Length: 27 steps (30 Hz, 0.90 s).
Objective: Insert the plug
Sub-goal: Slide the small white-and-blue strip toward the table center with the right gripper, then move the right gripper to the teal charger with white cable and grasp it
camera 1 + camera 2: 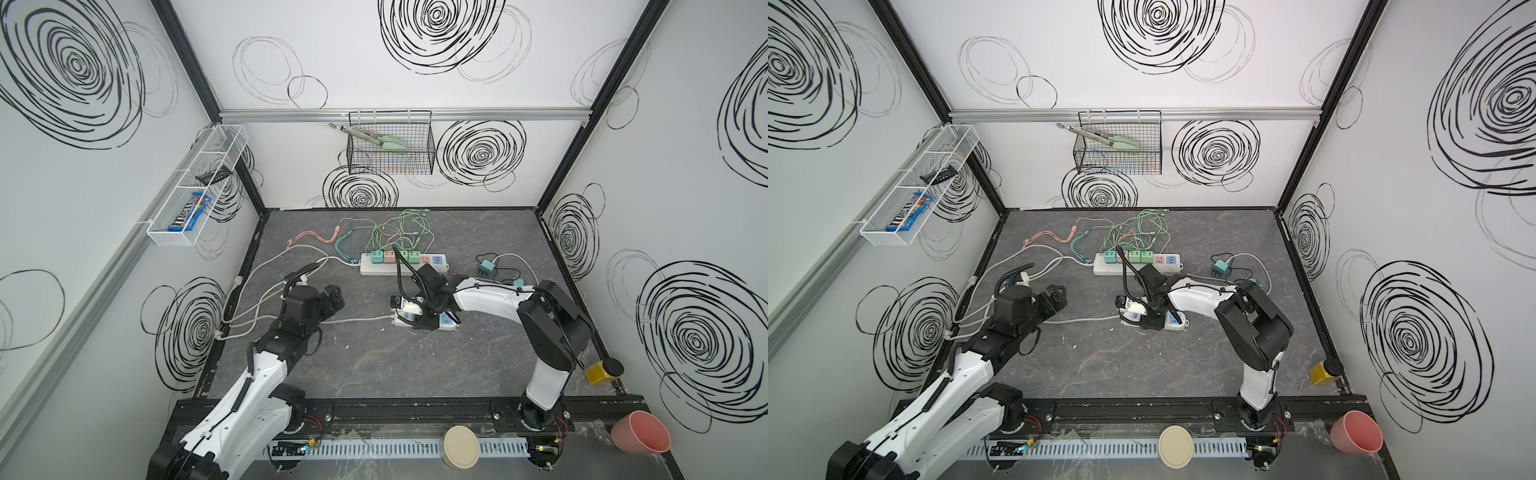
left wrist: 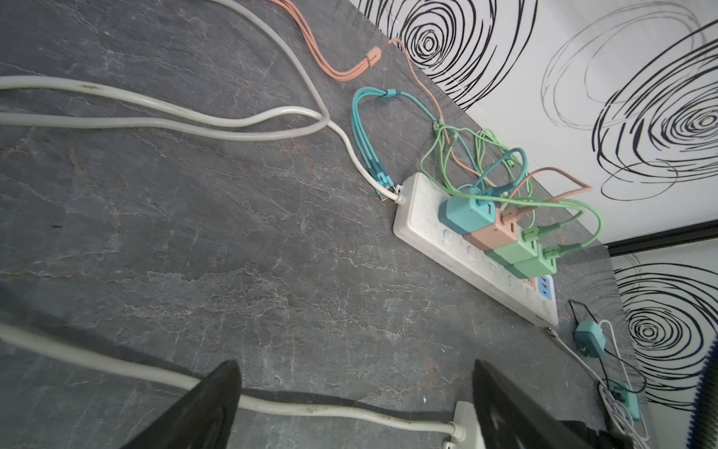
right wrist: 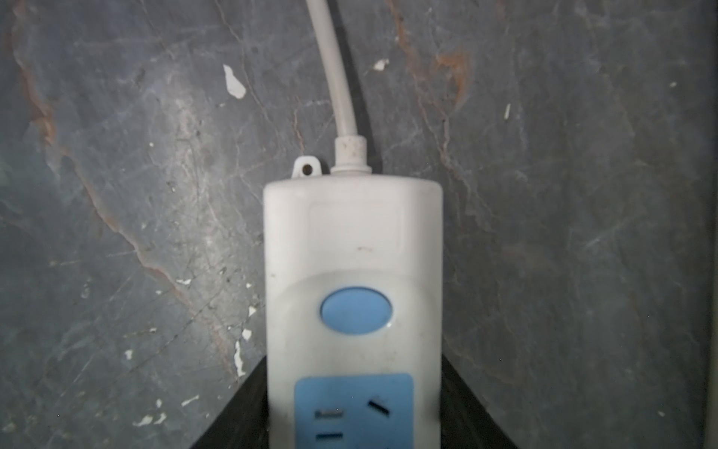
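Teal cube-shaped plug (image 1: 486,268) is waiting unheld while the right gripper (image 3: 353,363) is clamping the sides of the small white blue-socketed power strip (image 3: 351,233), probably steadying it for insertion. Left gripper (image 1: 337,300) is hanging wide open off that strip's corded end; the plug is lying well beyond that strip's far side, on dark marbled tabletop (image 1: 374,365).

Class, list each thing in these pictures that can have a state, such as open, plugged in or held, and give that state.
left gripper: open, empty.
right gripper: shut on near power strip.
near power strip: gripped at its sides, visible socket empty.
far power strip: four chargers plugged in, two end sockets free.
teal charger: unplugged, lying loose.
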Each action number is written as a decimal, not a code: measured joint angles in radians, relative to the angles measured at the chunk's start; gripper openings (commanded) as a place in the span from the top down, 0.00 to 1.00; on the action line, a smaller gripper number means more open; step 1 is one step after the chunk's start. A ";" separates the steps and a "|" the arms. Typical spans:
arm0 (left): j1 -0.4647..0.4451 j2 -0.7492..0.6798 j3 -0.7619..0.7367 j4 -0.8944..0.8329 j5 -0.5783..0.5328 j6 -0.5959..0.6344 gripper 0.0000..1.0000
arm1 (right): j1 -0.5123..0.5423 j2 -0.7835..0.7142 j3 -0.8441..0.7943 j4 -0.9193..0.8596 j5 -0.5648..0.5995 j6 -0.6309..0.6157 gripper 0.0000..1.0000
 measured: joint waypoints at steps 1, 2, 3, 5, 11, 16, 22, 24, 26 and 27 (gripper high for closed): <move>-0.011 0.007 0.006 0.003 -0.003 0.000 0.04 | 0.000 -0.009 -0.010 0.001 -0.002 -0.004 0.44; -0.021 0.013 0.012 0.005 -0.006 0.000 0.04 | 0.001 -0.017 -0.019 0.002 -0.005 -0.009 0.43; -0.031 0.019 0.018 0.007 -0.011 0.000 0.04 | 0.003 -0.022 -0.026 0.003 -0.006 -0.013 0.41; -0.051 0.029 0.034 0.011 -0.022 0.001 0.04 | 0.010 -0.032 -0.039 0.009 -0.009 -0.022 0.37; -0.118 0.040 0.060 0.014 -0.084 0.021 0.04 | 0.019 -0.117 -0.079 0.030 -0.024 -0.019 0.26; -0.220 0.050 0.082 0.022 -0.154 0.069 0.04 | 0.011 -0.299 -0.109 0.114 -0.049 0.031 0.15; -0.342 0.119 0.153 0.049 -0.240 0.128 0.04 | -0.089 -0.571 -0.271 0.414 0.012 0.232 0.03; -0.370 0.151 0.175 0.057 -0.256 0.145 0.04 | -0.184 -0.618 -0.298 0.491 0.050 0.365 0.03; -0.393 0.183 0.194 0.060 -0.266 0.157 0.04 | -0.303 -0.637 -0.298 0.534 0.082 0.511 0.03; -0.403 0.199 0.201 0.063 -0.272 0.162 0.04 | -0.379 -0.640 -0.296 0.549 0.090 0.593 0.03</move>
